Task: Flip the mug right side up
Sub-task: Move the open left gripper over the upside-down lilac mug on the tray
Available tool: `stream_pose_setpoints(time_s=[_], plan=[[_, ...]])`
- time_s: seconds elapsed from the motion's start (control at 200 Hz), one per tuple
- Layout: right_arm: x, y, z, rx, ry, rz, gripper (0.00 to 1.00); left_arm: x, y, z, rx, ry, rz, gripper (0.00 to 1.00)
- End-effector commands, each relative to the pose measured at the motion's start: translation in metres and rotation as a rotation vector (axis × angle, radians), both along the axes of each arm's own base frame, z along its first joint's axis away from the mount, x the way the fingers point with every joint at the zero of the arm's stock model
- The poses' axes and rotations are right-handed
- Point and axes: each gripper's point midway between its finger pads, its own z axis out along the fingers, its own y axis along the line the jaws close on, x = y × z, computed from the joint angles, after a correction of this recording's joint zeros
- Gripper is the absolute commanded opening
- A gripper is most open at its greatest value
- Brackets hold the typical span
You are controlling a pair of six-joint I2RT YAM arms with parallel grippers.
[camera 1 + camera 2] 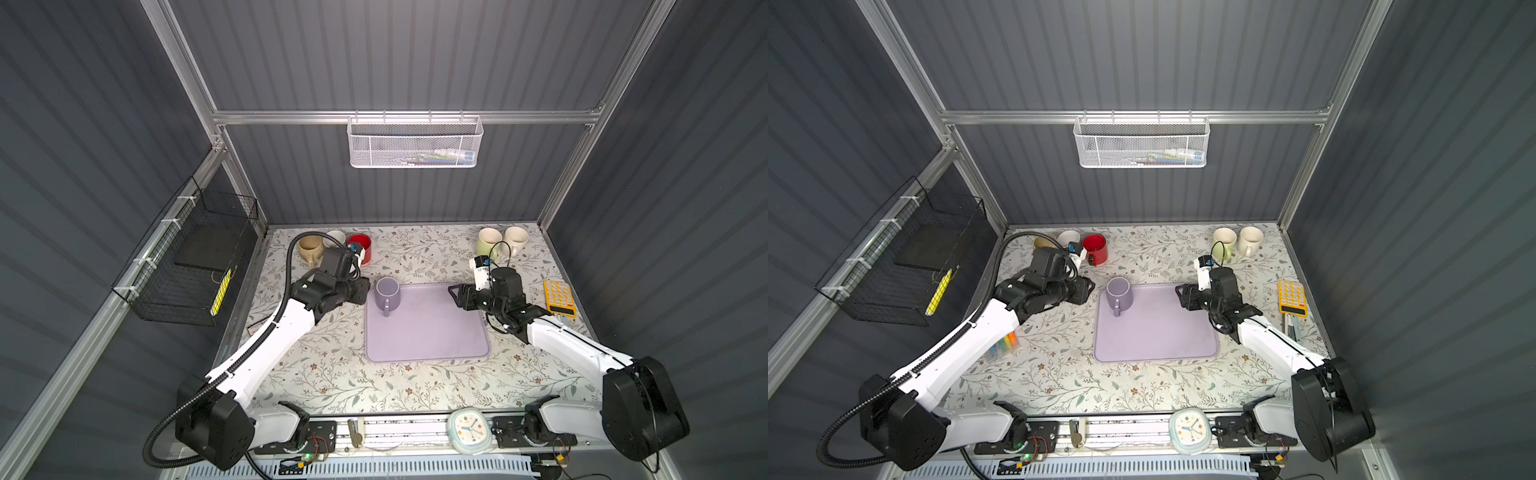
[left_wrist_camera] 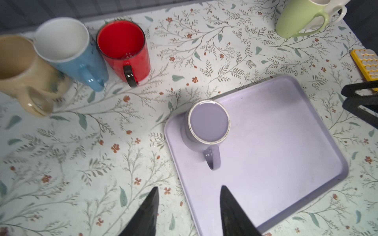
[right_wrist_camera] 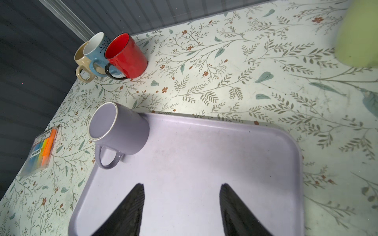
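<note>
The lilac mug (image 1: pixel 387 293) stands upside down on the lilac tray (image 1: pixel 432 332), in the tray's far left corner. Its flat base with the pale unglazed ring faces up, and its handle points toward the tray's near edge.

The left gripper (image 1: pixel 365 291) hangs just beside the tray's left edge, close to the mug but not touching it. In its wrist view its fingers (image 2: pixel 151 206) are spread apart with nothing between them.

The right gripper (image 1: pixel 454 293) sits over the tray's far right corner, well apart from the mug, with its jaws parted and empty too.

Beyond the tray's far left corner a beige mug (image 1: pixel 309 247), a blue mug (image 2: pixel 71 51) and a red mug (image 1: pixel 359 245) cluster upright. Beyond its far right corner stand a green mug (image 1: pixel 488 243) and a cream mug (image 1: pixel 515 239). A yellow calculator (image 1: pixel 559 297) lies to the right of the tray.
</note>
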Motion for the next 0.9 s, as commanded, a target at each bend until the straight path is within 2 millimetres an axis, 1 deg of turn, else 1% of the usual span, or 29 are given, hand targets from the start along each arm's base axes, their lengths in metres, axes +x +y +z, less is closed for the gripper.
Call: stream_pose_setpoints(time_s=[0.0, 0.19, 0.36, 0.525, 0.67, 0.8, 0.895], plan=[[0.008, 0.002, 0.010, 0.003, -0.010, -0.013, 0.61, -0.016, -0.028, -0.006, -0.119, 0.050, 0.010, 0.49], [0.011, 0.002, 0.007, 0.005, -0.001, -0.022, 0.61, -0.033, -0.046, -0.038, -0.091, 0.127, 0.044, 0.49], [0.011, -0.001, 0.002, -0.003, 0.002, -0.032, 0.61, -0.040, -0.048, -0.065, -0.021, 0.178, 0.083, 0.49], [0.013, -0.003, -0.001, -0.007, 0.002, -0.036, 0.61, -0.036, -0.055, -0.083, -0.003, 0.199, 0.079, 0.49], [0.014, -0.004, -0.004, 0.005, -0.005, -0.038, 0.61, -0.034, -0.063, -0.095, 0.024, 0.217, 0.064, 0.48], [0.015, -0.003, -0.009, 0.011, 0.009, -0.038, 0.61, -0.030, -0.066, -0.100, 0.032, 0.219, 0.066, 0.48], [0.016, -0.003, -0.012, 0.014, 0.009, -0.039, 0.61, -0.028, -0.065, -0.104, 0.054, 0.220, 0.069, 0.48]])
